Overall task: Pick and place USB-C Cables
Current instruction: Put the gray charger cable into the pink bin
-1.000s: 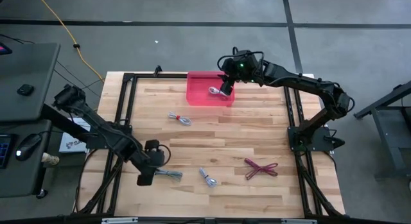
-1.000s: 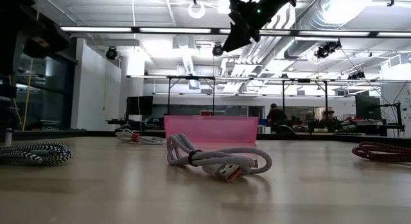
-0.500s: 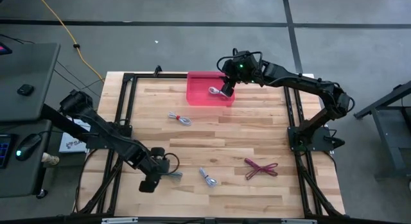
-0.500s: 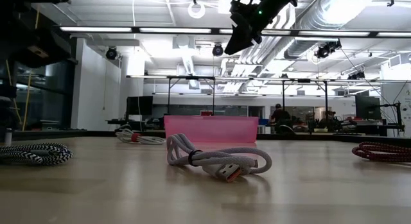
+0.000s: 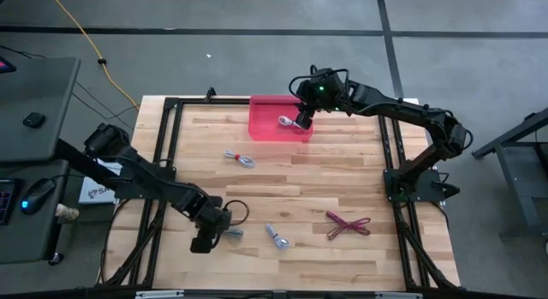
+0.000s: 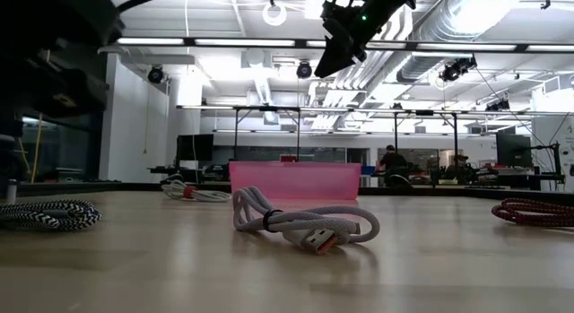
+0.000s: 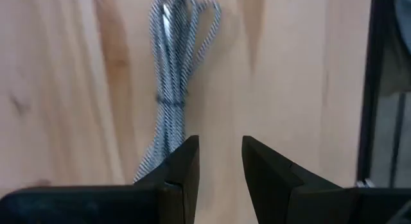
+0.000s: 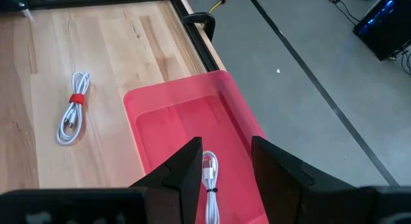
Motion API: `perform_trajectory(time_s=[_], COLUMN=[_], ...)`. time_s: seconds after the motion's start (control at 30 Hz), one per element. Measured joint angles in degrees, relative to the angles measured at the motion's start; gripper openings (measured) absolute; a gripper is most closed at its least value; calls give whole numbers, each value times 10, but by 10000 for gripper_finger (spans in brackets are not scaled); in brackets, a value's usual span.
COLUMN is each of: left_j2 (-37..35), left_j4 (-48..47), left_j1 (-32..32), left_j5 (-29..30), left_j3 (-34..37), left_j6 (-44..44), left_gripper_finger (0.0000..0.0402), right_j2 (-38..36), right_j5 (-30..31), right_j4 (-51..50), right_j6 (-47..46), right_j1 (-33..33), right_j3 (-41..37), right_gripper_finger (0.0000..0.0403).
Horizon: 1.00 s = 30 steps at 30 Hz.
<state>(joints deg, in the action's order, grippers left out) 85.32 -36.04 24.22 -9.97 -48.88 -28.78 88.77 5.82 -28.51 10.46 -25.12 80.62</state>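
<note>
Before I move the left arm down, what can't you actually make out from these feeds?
- High view: the left gripper and its arm cover most of the striped cable.
- Left wrist view: that cable's near end is hidden behind one finger.
- Right wrist view: the right gripper cuts off the lower part of the white cable in the pink bin.

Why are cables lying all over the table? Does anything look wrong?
Nothing stands out. One white cable already lies in the pink bin; the others, including a dark red cable, lie neatly coiled on the wooden table, awaiting pickup.
</note>
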Motion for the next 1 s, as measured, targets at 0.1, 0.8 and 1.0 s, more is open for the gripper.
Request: perform_trajectory(time_s=[0.1,0.8,1.0], left_j2=[1,42,42], left_j4=[-1,35,29], left_j1=[-6,-2,-1], left_j5=[26,62,68], left_j3=[0,0,0], left_j6=[-3,-10,-11], left_gripper_finger=[99,99,99], right_j2=[0,0,0], right_j5=[0,0,0], right_j4=[0,0,0], right_j6=[0,1,0], right_j1=[0,0,0], right_j3=[0,0,0], right_gripper_finger=[126,126,126])
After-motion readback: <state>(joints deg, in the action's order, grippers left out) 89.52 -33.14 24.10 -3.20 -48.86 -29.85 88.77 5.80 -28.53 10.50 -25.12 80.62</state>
